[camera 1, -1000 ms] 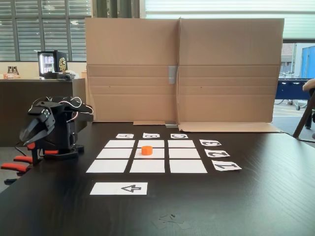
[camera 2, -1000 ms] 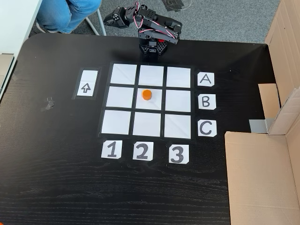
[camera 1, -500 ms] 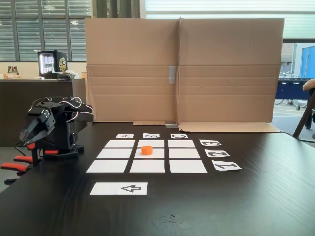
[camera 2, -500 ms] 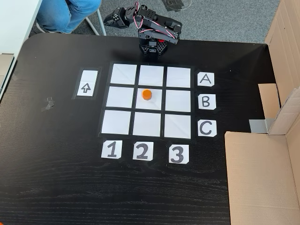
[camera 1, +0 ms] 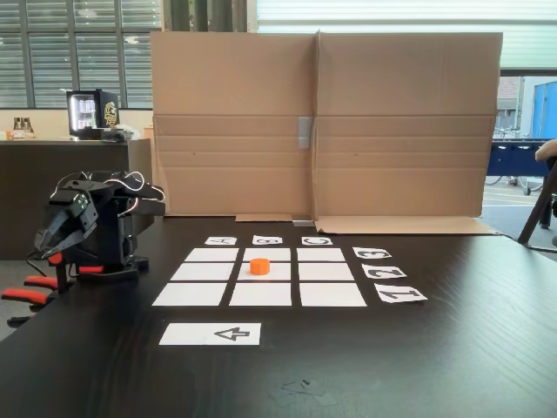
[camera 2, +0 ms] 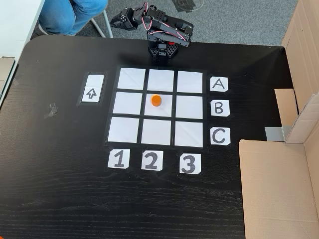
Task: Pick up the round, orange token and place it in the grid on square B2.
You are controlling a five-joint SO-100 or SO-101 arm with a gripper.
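The token [camera 2: 156, 100] sits upright on square B2 [camera 2: 165, 110] — the centre cell of the grid [camera 2: 130, 78]. The arm is folded at the desk [camera 2: 60, 189] edge, well apart; its fingers [camera 1: 50, 237] are closed and hold nothing.

One fixed view looks low across the grid [camera 1: 259, 272]; another looks steeply down on it.

Black tabletop [camera 2: 60, 189]; white arrow strip [camera 2: 92, 88] lying flat; cardboard screen [camera 1: 322, 122] upright at far edge; mini fridge [camera 1: 90, 111] behind.
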